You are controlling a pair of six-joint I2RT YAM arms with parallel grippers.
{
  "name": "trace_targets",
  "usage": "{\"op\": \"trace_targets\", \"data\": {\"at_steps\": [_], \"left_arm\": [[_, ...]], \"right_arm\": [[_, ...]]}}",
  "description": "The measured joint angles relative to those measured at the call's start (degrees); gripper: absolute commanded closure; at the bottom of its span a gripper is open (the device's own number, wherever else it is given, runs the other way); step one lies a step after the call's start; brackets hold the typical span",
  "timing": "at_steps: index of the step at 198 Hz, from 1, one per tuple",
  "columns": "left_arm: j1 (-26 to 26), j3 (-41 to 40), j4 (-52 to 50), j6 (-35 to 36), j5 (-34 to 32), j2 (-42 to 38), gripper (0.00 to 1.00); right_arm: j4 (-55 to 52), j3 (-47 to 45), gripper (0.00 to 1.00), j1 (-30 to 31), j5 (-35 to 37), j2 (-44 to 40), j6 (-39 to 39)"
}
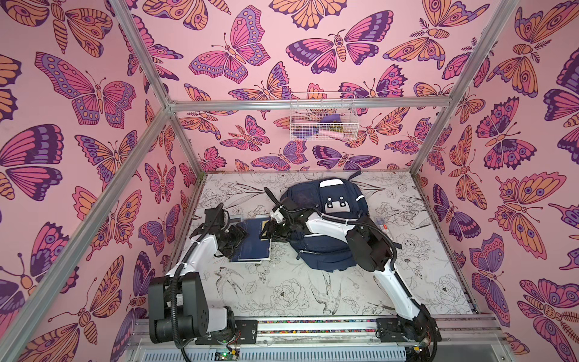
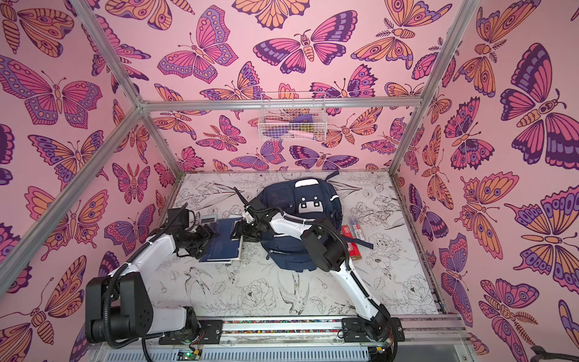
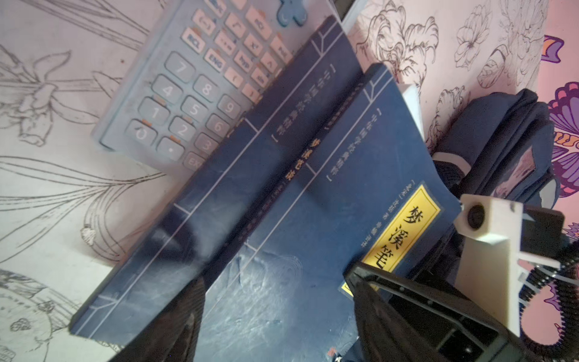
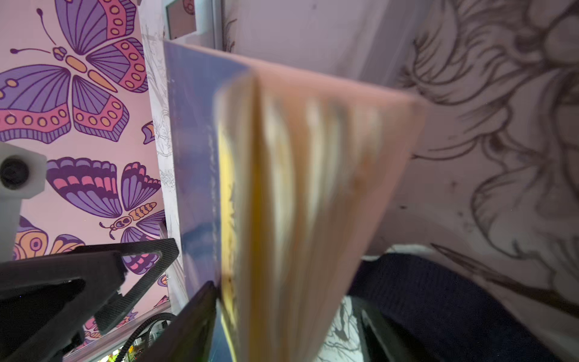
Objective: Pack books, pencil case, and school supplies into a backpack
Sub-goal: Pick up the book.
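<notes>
I'm hovering the left gripper (image 1: 235, 238), jaws spread, over the books (image 1: 253, 246) mid-frame. The right gripper (image 1: 266, 228), reaching across the backpack (image 1: 326, 254), is straddling their edge, but I cannot tell whether it is pinching.

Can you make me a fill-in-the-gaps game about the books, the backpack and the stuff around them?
1. The top book has a ___ title strip.
2. The flat thing with number keys beside the books is a ___.
3. The pink walls are covered with ___.
4. The backpack is dark ___.

Missing words: yellow; calculator; butterflies; blue.
</notes>
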Motion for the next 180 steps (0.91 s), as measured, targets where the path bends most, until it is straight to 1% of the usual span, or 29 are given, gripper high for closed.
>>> {"op": "trace_targets", "data": {"at_steps": [11, 30, 47, 79, 88, 105, 136, 156, 180], "left_arm": [[0.0, -0.35, 0.02, 0.0, 0.17, 0.0, 0.24], [0.0, -0.68, 0.31, 0.0, 0.35, 0.0, 0.23], [0.0, -0.87, 0.55, 0.0, 0.37, -0.22, 0.23], [0.0, -0.94, 0.61, 0.0, 0.44, -1.16, 0.23], [0.0, -0.94, 0.57, 0.0, 0.37, -1.6, 0.23], [0.0, -0.81, 0.24, 0.0, 0.31, -2.99, 0.23], [0.0, 1.9, -2.1, 0.28, -0.35, -5.88, 0.21], [0.0, 4.55, -2.97, 0.9, -0.35, -8.39, 0.15], [0.0, 6.82, -3.13, 0.96, 0.48, -11.32, 0.11]], "right_arm": [[1.09, -0.02, 0.56, -0.04, -0.57, 0.0, 0.35], [2.58, -0.13, 0.67, -0.15, -1.33, 0.0, 1.53], [4.2, -0.79, 0.75, -0.37, -1.95, -0.04, 2.38], [5.4, -1.95, 0.93, -0.7, -2.95, -1.16, 3.26], [5.42, -2.14, 0.96, -0.72, -2.99, -1.75, 3.54], [5.38, -2.67, 1.0, -0.72, -2.93, -3.08, 4.0], [5.22, -3.58, 1.0, -0.74, -2.97, -5.2, 4.2], [5.2, -4.57, 1.0, -0.79, -3.41, -7.06, 4.39], [5.49, -7.65, 1.0, -0.87, -4.33, -11.67, 4.39]]}}
